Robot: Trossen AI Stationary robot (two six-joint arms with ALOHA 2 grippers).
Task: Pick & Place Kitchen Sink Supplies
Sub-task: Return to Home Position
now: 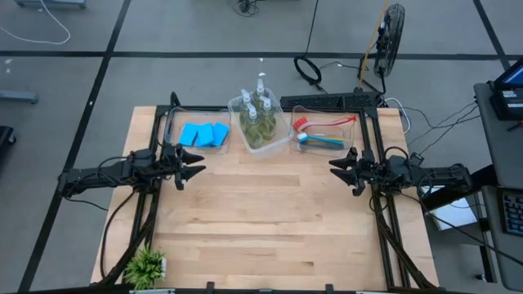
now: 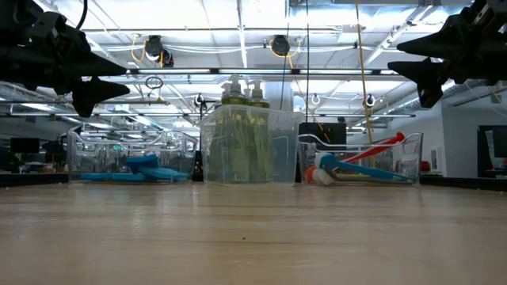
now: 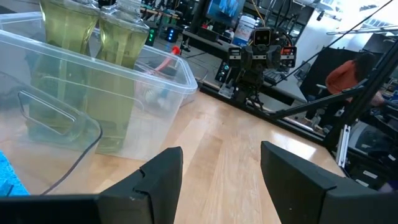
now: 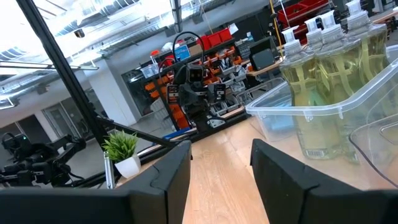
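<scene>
Both arms hang above the counter [image 1: 270,220] and grip nothing. The left jaws, at the end of the left arm [image 1: 122,173] over the counter's left side, are part open, with only bare wood showing between them. The right jaws, on the right arm [image 1: 425,173] over the right side, are part open too and point back toward the left ones. Neither pair touches anything.

The supplies sit along the far edge in three clear tubs. Blue sponges [image 1: 204,134] lie in the left tub [image 1: 175,131], near the left jaws but apart from them and farther back. Pump bottles [image 1: 256,118] stand upright in the middle tub [image 1: 282,140], between the two arms. Brushes [image 1: 327,140], red and blue among them, lie in the right tub [image 1: 350,122], near the right jaws but apart. A plant [image 1: 147,265] stands at the near left corner.
</scene>
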